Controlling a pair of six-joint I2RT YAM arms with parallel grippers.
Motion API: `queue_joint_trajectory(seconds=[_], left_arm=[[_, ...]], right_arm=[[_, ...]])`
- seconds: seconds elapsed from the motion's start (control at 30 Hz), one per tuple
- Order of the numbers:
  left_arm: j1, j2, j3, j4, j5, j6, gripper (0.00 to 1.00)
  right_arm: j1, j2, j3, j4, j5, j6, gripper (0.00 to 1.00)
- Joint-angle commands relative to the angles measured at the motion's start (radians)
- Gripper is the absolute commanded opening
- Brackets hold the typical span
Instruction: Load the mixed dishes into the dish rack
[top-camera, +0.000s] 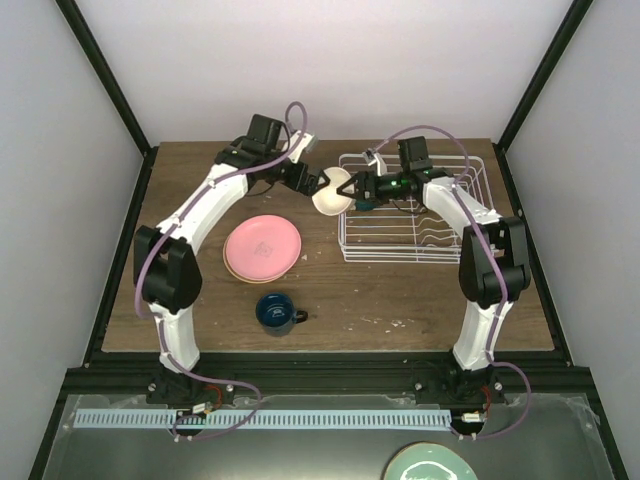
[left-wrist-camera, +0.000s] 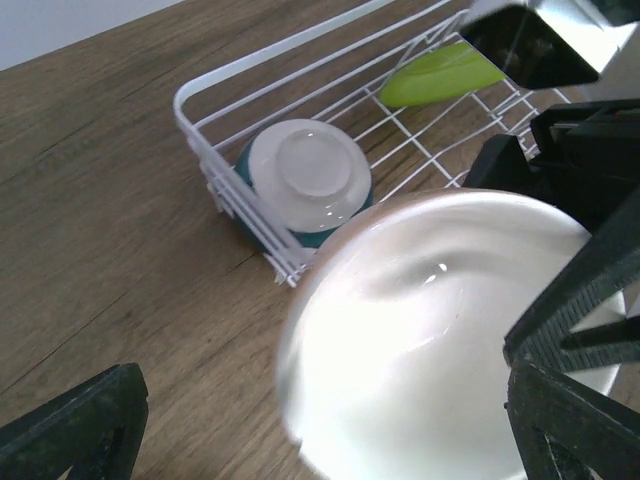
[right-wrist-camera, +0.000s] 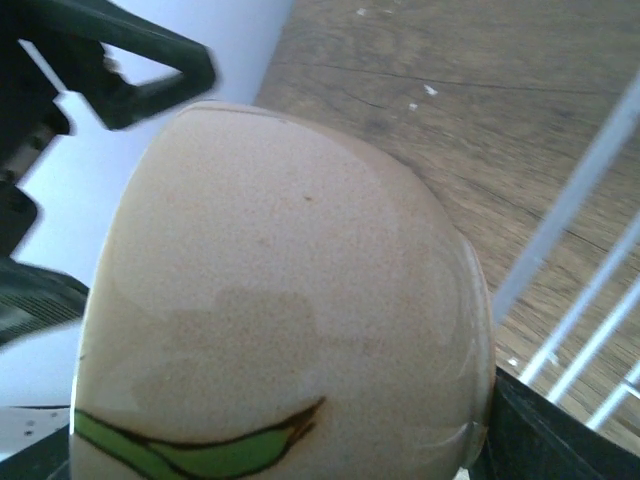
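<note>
Bowl in the air: a cream bowl (top-camera: 332, 191) hangs above the desk (top-camera: 400, 300), just at the left side of the dish rack (top-camera: 410, 257), between the two hands.
Bowl direction: it is roughly upright, somewhat tilted. The axis from bottom to mouth runs mostly upward, across the line from one hand to the other. The mouth faces mostly up, and the outer wall with a green leaf painted on it faces the right wrist camera.
Right hand: the right hand (top-camera: 357, 190) holds the cream bowl at the rim, on the rack side.
Left hand: the left hand (top-camera: 320, 182) is wide. One of its fingers (left-wrist-camera: 75, 425) stands well apart from the bowl.
Inside the rack: a second bowl (left-wrist-camera: 308, 185) sits upside down in a corner, with something dark teal under it; I cannot tell what. A lime green plate (left-wrist-camera: 440, 72) lies further in.
On the desk: a pink plate (top-camera: 263, 245) lies flat on a peach plate (top-camera: 243, 272), left of the rack. A dark blue mug (top-camera: 275, 310) stands upright nearer the arm bases, its handle pointing right.
</note>
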Motion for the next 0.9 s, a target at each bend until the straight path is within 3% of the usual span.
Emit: queue_joint_trajectory(seconds=[0.0, 0.3, 0.6, 0.87], left_arm=[[0.066, -0.075, -0.038, 0.021, 0.001, -0.014, 1.00], [0.199, -0.173, -0.077, 0.002, -0.067, -0.040, 1.00], [0.217, -0.243, -0.163, 0.019, -0.106, -0.047, 1.00], [0.218, -0.264, -0.207, -0.004, -0.179, -0.058, 1.00]], right_arm=[[0.005, -0.062, 0.065, -0.097, 0.116, -0.080, 0.44], [0.006, -0.188, 0.102, -0.249, 0.452, -0.137, 0.44], [0.014, -0.295, 0.067, -0.331, 0.733, -0.130, 0.44], [0.153, -0.249, 0.116, -0.498, 1.091, -0.109, 0.44]])
